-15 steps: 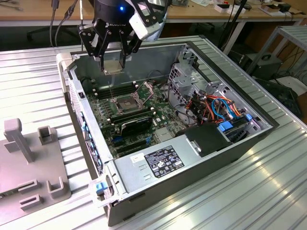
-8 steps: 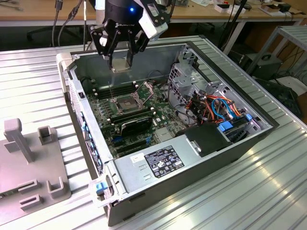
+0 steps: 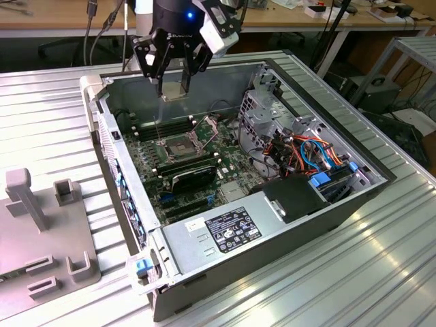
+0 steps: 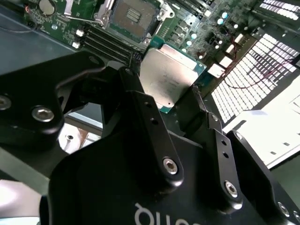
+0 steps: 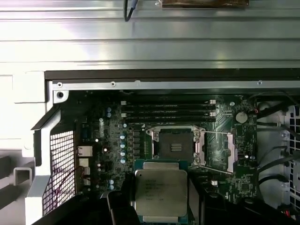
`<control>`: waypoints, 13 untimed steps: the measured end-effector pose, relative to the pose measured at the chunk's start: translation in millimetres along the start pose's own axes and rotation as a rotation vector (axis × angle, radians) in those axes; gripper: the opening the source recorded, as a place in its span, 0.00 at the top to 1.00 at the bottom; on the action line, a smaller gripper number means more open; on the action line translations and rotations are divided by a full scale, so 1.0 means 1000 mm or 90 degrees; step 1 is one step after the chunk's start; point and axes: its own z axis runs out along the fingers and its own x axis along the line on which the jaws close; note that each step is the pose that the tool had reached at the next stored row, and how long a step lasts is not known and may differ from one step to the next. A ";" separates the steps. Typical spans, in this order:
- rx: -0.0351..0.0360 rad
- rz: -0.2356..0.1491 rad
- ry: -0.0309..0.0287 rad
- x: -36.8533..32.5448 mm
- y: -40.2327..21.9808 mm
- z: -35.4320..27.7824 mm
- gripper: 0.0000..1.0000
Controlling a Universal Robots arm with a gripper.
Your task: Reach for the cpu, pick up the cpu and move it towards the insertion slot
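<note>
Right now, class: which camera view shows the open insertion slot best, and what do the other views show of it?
The first wrist view: the insertion slot is seen square-on, dark centre and metal frame complete, just beyond the held cpu. The second wrist view shows it tilted at the picture's edge. The exterior view shows it small, below the gripper.

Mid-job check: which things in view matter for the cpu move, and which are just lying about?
In the job:
- gripper, shut on the cpu
- cpu, held above the motherboard
- insertion slot, open, retention plate swung aside

Not in the job:
- memory slots
- silver-grey power supply box
- grey fixture outside the case
</note>
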 end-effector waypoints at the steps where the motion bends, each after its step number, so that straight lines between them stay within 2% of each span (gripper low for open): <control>1: 0.0001 0.000 0.0001 -0.0033 0.0017 0.0010 0.45; 7: 0.0003 0.000 0.0001 -0.0186 0.0137 0.0069 0.45; 10: 0.0002 -0.001 0.0001 -0.0217 0.0173 0.0110 0.45; 13: 0.0003 -0.001 0.0001 -0.0244 0.0181 0.0168 0.45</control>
